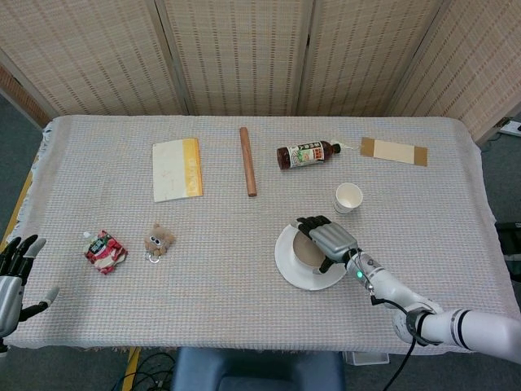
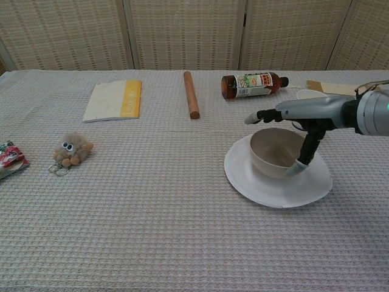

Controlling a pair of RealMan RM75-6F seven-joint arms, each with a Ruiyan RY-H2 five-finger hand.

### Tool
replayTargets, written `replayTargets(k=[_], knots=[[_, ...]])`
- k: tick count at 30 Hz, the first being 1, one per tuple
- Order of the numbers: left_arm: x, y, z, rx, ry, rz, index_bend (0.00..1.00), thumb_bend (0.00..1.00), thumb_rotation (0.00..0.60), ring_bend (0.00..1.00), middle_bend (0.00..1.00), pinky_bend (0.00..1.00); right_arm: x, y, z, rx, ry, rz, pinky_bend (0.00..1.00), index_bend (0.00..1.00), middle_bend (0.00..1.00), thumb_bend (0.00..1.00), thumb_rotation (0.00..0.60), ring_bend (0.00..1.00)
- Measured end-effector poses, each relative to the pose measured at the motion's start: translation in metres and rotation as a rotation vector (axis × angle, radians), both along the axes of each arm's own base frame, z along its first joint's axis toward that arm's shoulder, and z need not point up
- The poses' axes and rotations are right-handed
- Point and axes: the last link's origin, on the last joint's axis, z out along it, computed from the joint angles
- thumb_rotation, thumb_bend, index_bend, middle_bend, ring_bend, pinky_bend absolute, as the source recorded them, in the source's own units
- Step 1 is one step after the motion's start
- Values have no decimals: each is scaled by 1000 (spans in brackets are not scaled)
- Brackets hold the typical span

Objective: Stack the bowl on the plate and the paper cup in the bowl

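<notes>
A beige bowl (image 1: 305, 252) (image 2: 273, 155) sits on the white plate (image 1: 289, 273) (image 2: 267, 188) at the table's right front. My right hand (image 1: 330, 240) (image 2: 304, 112) lies over the bowl, with the thumb down against its right wall and the fingers reaching over the far rim. The white paper cup (image 1: 348, 197) (image 2: 310, 94) stands upright just behind the plate, apart from the hand. My left hand (image 1: 12, 273) hangs off the table's left front corner with its fingers spread, holding nothing.
At the back lie a brown bottle (image 1: 305, 155) (image 2: 252, 84), a wooden stick (image 1: 247, 161), a yellow-edged notebook (image 1: 177, 169) and a cardboard strip (image 1: 393, 151). A small plush toy (image 1: 159, 239) and a red snack packet (image 1: 105, 250) lie at the left front.
</notes>
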Motion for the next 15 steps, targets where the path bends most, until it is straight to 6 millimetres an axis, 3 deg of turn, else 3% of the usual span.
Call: replayTargets(k=[8,15], knots=[[-1,1,-1,-3,1,3,125,281,600,41,106,199,5,3,19,-26,-20,14,0,0,0,76,600,0],[-1,2,-2,-10,6,4,125,281,600,41,106,199,-1,-1,57,-138,-61,1,0,0,0,69,600,0]])
